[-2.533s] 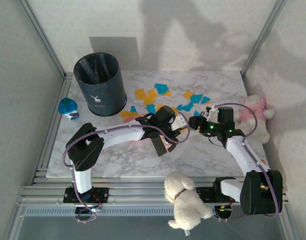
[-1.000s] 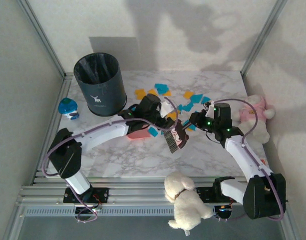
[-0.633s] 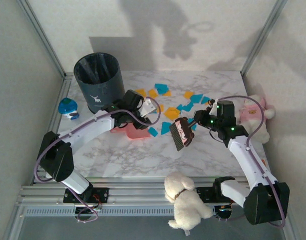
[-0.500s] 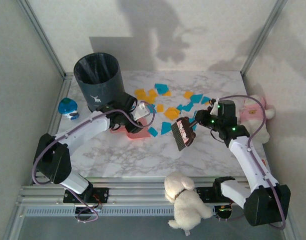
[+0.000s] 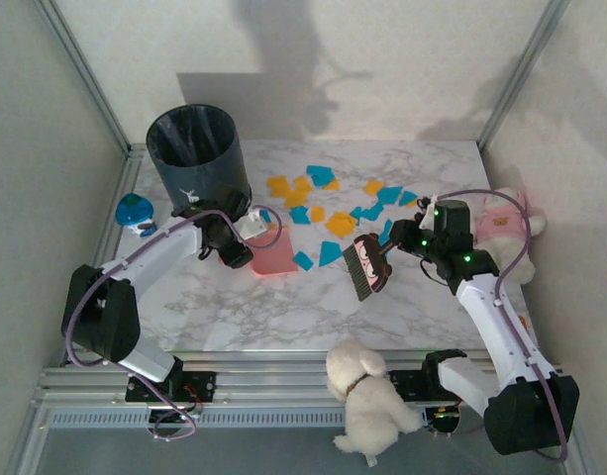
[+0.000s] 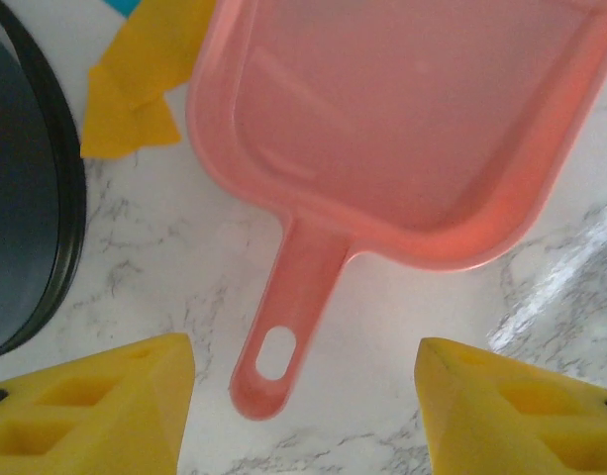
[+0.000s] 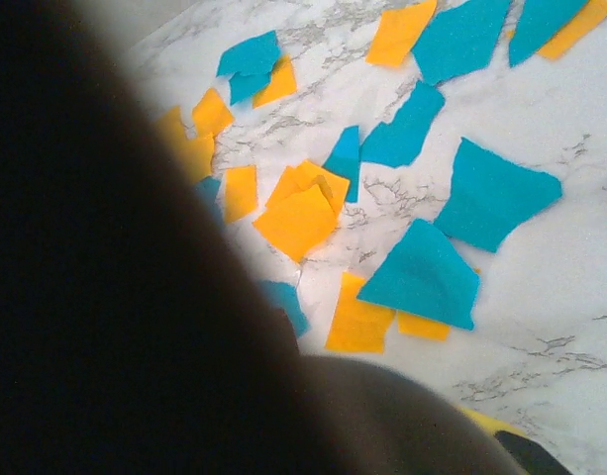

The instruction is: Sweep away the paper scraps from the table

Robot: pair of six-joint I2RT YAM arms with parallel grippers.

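Our left claw [image 5: 239, 242] is open. From its wrist we see two yellow fingers [image 6: 95, 406] standing wide apart. The thin handle of the pink pan [image 6: 402, 129] lies between them and touches neither one. The pan lies flat on the bench [image 5: 263, 312], just ahead of this claw. The dark bin [image 5: 197, 163] stands close by on the claw's left. One of the scraps [image 6: 135, 89], a yellow one, lies by the pan's corner next to the bin.

Our right claw [image 5: 400, 242] is shut tight on the handle of the brush [image 5: 367, 265]. The brush head hangs to the left of this claw, toward the pan. We cannot tell if the bristles touch the bench.

Most of the orange and blue scraps lie on the bench beyond both claws, in the space between them. Two blue ones lie between the pan and the brush. From the right wrist we see many spread out just ahead of that claw, and some lap over each other.
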